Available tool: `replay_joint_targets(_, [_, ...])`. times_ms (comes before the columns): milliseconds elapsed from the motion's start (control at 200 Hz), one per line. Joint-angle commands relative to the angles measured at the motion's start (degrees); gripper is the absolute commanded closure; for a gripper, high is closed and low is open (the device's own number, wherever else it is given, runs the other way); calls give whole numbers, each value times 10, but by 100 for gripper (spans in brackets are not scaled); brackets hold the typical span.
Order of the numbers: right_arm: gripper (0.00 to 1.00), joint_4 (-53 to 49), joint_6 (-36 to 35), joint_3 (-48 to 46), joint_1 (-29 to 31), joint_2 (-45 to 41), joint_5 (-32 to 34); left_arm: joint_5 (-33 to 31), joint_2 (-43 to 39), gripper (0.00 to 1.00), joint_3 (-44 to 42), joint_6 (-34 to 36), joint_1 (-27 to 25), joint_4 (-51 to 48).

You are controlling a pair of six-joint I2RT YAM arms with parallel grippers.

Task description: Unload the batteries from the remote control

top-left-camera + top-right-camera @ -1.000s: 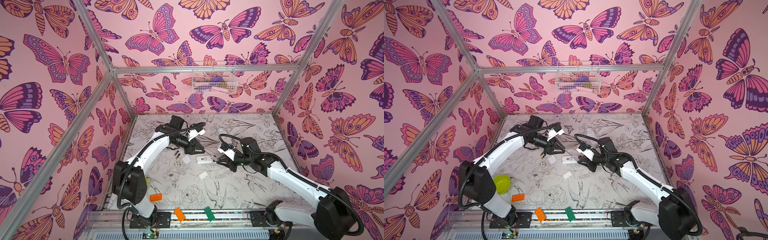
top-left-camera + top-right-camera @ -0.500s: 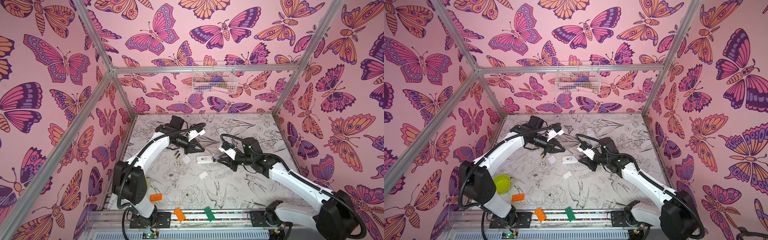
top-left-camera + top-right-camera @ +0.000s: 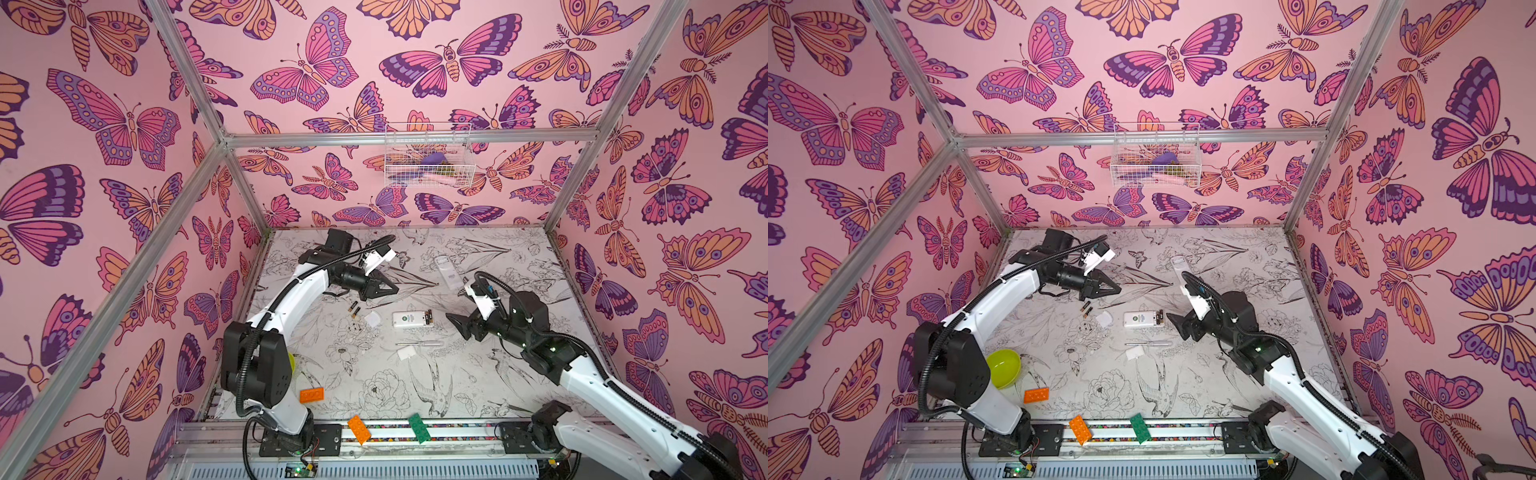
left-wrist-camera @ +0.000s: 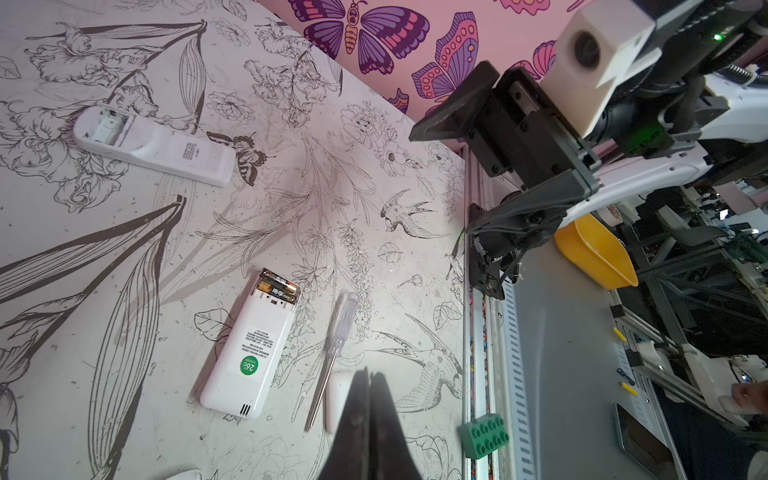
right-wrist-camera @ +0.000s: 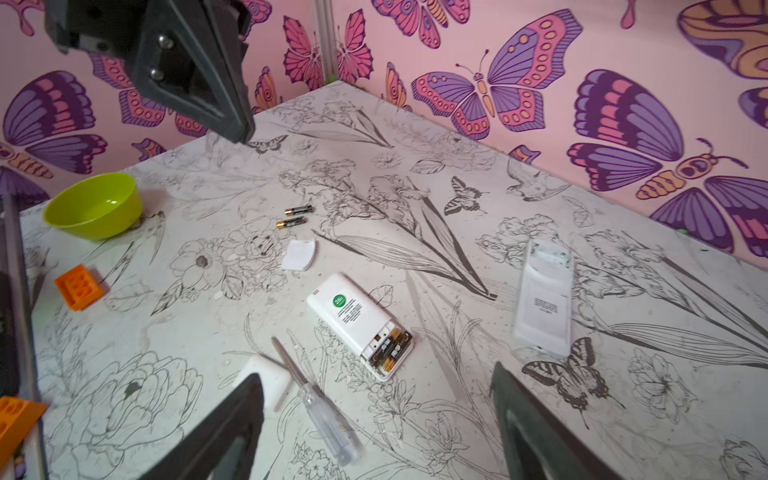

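Two batteries (image 5: 390, 349) sit side by side in the open compartment at one end of the white remote control (image 5: 351, 309), which lies face down on the counter (image 5: 415, 199). Two loose batteries (image 5: 296, 216) lie well apart from it, toward the green bowl (image 5: 93, 205). A clear-handled screwdriver (image 5: 316, 399) lies near the remote control.

At the remote's battery end, the right hand (image 5: 375, 376) hangs with its fingers spread wide, holding nothing and touching nothing. On the far side of the remote control, the left hand (image 3: 397, 286) is raised above the counter with its fingers pressed together, also empty.

A second ago the right hand was shut, with its tips right at the battery end. It has since opened and drawn back a little. The left hand then showed a small gap and has now closed. All four batteries and the remote control lie where they did.
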Motion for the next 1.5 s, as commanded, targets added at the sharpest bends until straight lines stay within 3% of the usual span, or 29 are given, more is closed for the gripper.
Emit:
replay_joint_targets(0, [16, 8, 5, -2, -2, 13, -28, -26, -22, 85, -32, 4, 2, 19])
replay_joint_targets(75, [22, -22, -23, 4, 4, 37, -84, -65, -36, 74, -51, 18, 3, 16])
replay_joint_targets(235, [28, -12, -49, 9, 65, 115, -89, -78, -50, 58, -75, 50, 16, 16])
replay_joint_targets(381, [39, -107, -116, 75, 85, 197, -99, -89, -47, 53, -76, 58, 24, 16])
replay_joint_targets(526, [38, -201, -167, 100, 88, 226, -84, -86, -47, 46, -78, 56, 24, 17])
replay_joint_targets(676, [37, -214, -183, 97, 96, 248, -37, -89, -44, 36, -84, 65, 24, 22])
replay_joint_targets(856, [39, -255, -208, 137, 115, 317, -3, -113, -44, 30, -88, 64, 24, 31])
replay_joint_targets(1016, [54, -291, -217, 181, 117, 368, 11, -119, -44, 23, -87, 55, 25, 32])
replay_joint_targets(1117, [58, -299, -225, 197, 119, 397, 17, -112, -42, 20, -89, 59, 24, 35])
replay_joint_targets(1397, [59, -338, -266, 205, 122, 440, 44, -129, -48, 20, -90, 61, 26, 35])
replay_joint_targets(1497, [68, -344, -274, 205, 122, 454, 42, -129, -44, 20, -86, 57, 28, 35])
